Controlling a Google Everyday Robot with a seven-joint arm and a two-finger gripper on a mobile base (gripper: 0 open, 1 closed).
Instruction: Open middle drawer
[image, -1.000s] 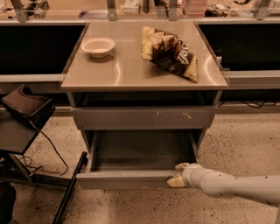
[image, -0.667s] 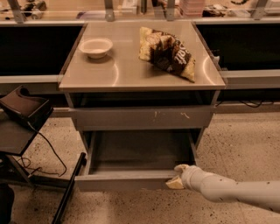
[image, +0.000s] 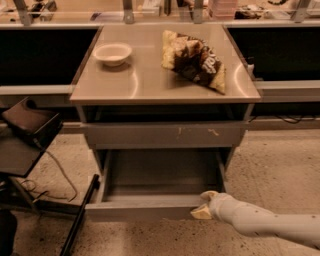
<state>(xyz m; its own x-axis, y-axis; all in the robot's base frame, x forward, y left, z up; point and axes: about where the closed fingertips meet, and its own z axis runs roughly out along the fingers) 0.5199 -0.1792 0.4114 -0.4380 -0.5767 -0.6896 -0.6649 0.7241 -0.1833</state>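
The middle drawer (image: 145, 209) is a wide shallow grey drawer. It stands pulled out from the cabinet, and its empty inside shows. My gripper (image: 204, 204) is at the right part of the drawer's front panel, at its top edge. The pale arm comes in from the lower right. Above the open drawer is the taller grey front with white scratch marks (image: 165, 134), which is pushed in. No narrower front shows below the open drawer.
On the cabinet top (image: 150, 85) a white bowl (image: 113, 53) sits at the back left and a crumpled chip bag (image: 195, 61) at the right. A dark chair (image: 25, 130) and a black bar (image: 80, 220) stand at the left. Speckled floor lies to the right.
The gripper has stayed at the right end of the open drawer's front and sits slightly further out. The drawer stands slightly further out than before.
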